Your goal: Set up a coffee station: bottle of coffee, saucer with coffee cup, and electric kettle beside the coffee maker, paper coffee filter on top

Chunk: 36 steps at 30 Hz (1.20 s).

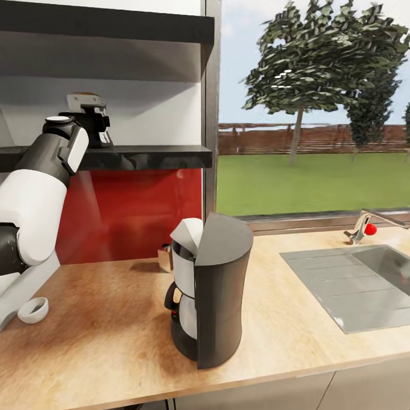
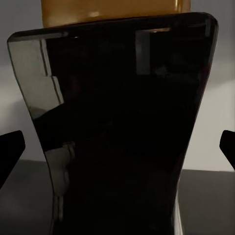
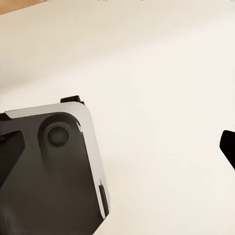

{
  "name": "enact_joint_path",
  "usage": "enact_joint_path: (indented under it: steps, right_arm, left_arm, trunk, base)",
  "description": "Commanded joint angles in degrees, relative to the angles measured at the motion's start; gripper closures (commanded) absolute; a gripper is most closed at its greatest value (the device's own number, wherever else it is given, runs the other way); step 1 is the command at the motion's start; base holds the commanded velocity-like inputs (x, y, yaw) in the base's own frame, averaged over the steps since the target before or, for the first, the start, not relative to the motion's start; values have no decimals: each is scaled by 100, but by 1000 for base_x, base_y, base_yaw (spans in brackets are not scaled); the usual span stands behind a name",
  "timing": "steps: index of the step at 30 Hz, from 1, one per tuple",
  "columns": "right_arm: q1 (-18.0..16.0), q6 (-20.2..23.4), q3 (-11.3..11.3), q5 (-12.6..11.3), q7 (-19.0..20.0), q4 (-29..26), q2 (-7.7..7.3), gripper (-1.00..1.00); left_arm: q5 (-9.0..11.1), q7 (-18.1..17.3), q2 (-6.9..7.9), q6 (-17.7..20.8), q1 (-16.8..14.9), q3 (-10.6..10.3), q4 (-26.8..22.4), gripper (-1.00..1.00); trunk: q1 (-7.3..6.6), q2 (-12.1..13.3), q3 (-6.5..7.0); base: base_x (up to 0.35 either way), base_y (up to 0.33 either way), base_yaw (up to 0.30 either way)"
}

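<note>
Head view: left tool (image 1: pixel 94 122) up at the kitchen shelf (image 1: pixel 148 155) around the bottle of coffee (image 1: pixel 85 98), coffee maker (image 1: pixel 213 290) on the surface (image 1: pixel 102 319); left wrist view: bottle (image 2: pixel 117 132) between parted fingers, unclamped, so off-centre closing may topple it; right wrist view: right tool wide open, holding nothing.

Around the coffee maker (image 1: pixel 213 290), open countertop (image 1: pixel 108 319) is left on its left and toward the sink (image 1: pixel 353 285) on its right, while passage above and left of it is narrowed by the dark shelf (image 1: pixel 142 156).
</note>
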Motion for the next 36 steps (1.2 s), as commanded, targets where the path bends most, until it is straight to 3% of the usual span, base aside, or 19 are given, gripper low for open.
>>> enact_joint_path:
  steps: [1, 31, 32, 36]
  right_arm:
    - [-2, -22, -17, -41, 10, 6, 1, -100]
    - [-2, -20, -17, -41, 10, 6, 1, -100]
    - [-2, -20, -17, -41, 10, 6, 1, -100]
    - [-2, -20, -17, -41, 10, 6, 1, -100]
  left_arm:
    - [-4, 21, 4, 31, 0, -21, -8, -100]
    - [-1, 10, 4, 27, 76, -21, -10, -100]
    - [-5, 6, 1, 32, 108, -21, -14, 100]
    - [-17, 14, -6, 39, 120, -27, -16, 100]
  trunk:
    - [2, -4, -2]
    - [2, -4, -2]
    - [2, -4, -2]
    - [2, -4, -2]
  base:
    - [30, 0, 0]
    - [36, 0, 0]
    - [1, 0, 0]
    - [0, 0, 0]
